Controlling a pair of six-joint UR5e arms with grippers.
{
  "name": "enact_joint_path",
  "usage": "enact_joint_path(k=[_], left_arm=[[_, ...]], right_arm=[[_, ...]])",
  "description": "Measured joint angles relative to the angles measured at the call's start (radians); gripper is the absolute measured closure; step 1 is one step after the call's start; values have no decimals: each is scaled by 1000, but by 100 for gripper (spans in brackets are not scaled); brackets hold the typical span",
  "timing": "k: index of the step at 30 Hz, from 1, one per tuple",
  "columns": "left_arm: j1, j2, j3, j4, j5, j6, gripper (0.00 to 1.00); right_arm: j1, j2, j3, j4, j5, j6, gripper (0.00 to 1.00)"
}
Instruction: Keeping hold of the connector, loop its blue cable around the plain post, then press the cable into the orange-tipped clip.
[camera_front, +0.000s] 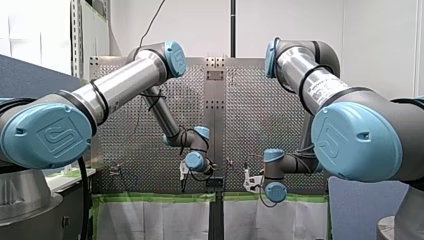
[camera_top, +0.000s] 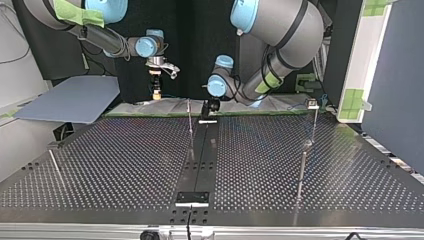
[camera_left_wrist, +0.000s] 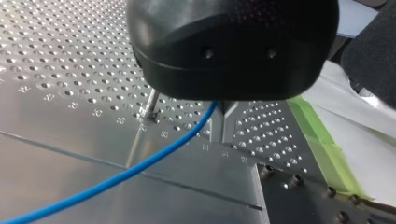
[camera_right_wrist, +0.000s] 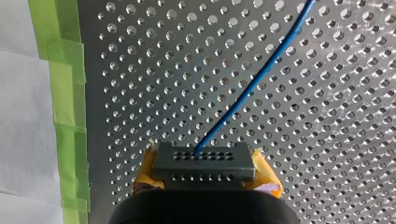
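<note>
In the right wrist view my right gripper (camera_right_wrist: 204, 158) is shut on a dark grey connector (camera_right_wrist: 205, 169), held between its yellow pads (camera_right_wrist: 266, 175). The blue cable (camera_right_wrist: 252, 84) leaves the connector and runs ahead over the perforated table. My left gripper (camera_left_wrist: 223, 137) hangs low over the table with its metal fingers together. The blue cable (camera_left_wrist: 140, 168) comes out right at those fingers. A thin plain post (camera_left_wrist: 150, 105) stands just beside them. In the top view my left gripper (camera_top: 212, 109) is next to that post (camera_top: 190, 120), and my right gripper (camera_top: 157, 94) hangs higher at the left.
More thin posts stand at the top view's right (camera_top: 301, 175), far right (camera_top: 314, 125) and left (camera_top: 55, 167). A black plate (camera_top: 191, 197) sits at the near edge. Green tape (camera_left_wrist: 322, 140) and white cloth line the table's edge. A grey-blue board (camera_top: 70, 100) lies at the left.
</note>
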Motion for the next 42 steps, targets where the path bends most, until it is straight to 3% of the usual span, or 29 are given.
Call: enact_joint_path(k=[9, 10, 11, 12, 14, 21, 23, 24, 25, 26, 33, 38, 42], left_arm=[[-2, 0, 0, -10, 0, 10, 100], [-3, 0, 0, -12, -1, 15, 93], [-4, 0, 0, -14, -1, 19, 78], [-4, 0, 0, -16, -3, 24, 78], [-6, 0, 0, -22, -11, 36, 61], [-11, 0, 0, -54, -50, 77, 57], [-11, 0, -1, -69, -50, 92, 41], [-11, 1, -2, -75, -50, 99, 41], [-11, 1, -4, -82, -50, 111, 27], [-12, 1, -6, -87, -50, 119, 0], [-28, 4, -39, -98, -80, 159, 0], [-32, 35, -83, -60, -122, 151, 0], [-34, 70, -119, -25, -117, 135, 0]], right_arm=[[-2, 1, 0, 1, 0, 0, 100], [-2, 1, 0, 1, -1, 0, 100], [-2, 1, 0, 1, -1, 0, 100], [-2, 2, 0, 1, -2, 0, 100], [-2, 2, 0, 2, -4, 0, 100], [-3, 3, 0, 6, -8, -2, 100], [-3, 3, 0, 9, -8, -3, 100], [-3, 3, 0, 9, -8, -4, 100], [-3, 3, 0, 10, -8, -4, 100], [-3, 3, 0, 12, -8, -6, 100], [4, 3, 1, 20, -7, -23, 100], [12, 4, 3, 21, -12, -41, 100], [20, 4, 3, 22, -35, -57, 100]])
